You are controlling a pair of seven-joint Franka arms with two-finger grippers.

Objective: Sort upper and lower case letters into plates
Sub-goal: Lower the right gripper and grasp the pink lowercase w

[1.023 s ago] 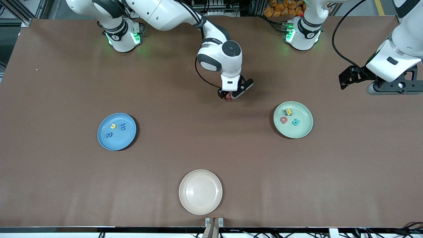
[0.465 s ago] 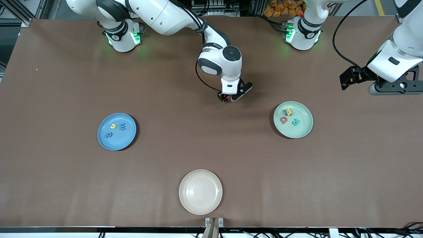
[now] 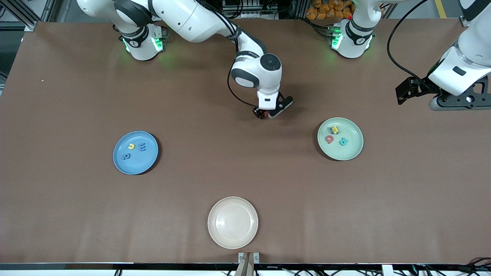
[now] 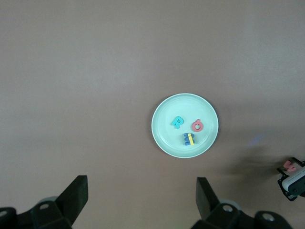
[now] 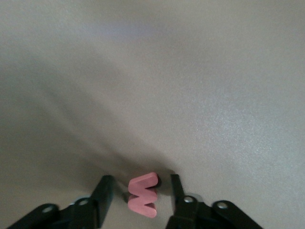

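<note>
**Pink letter between right fingers**

Right gripper [image 5: 141, 195] down at the brown table [image 3: 245, 180], jaws part-open around the small pink flat W-shaped letter [image 5: 142, 194], apparently not yet clamped. Left gripper [image 4: 142, 200] waiting wide open, empty, above the pale mint-green round plate [image 4: 162, 138]. Blue round plate [image 3: 147, 163] toward the right arm's end.

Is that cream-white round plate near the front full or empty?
Empty. The cream-white round plate shows only its bare inside in the front view, while the small letters lie in the blue plate and the mint green plate.
</note>
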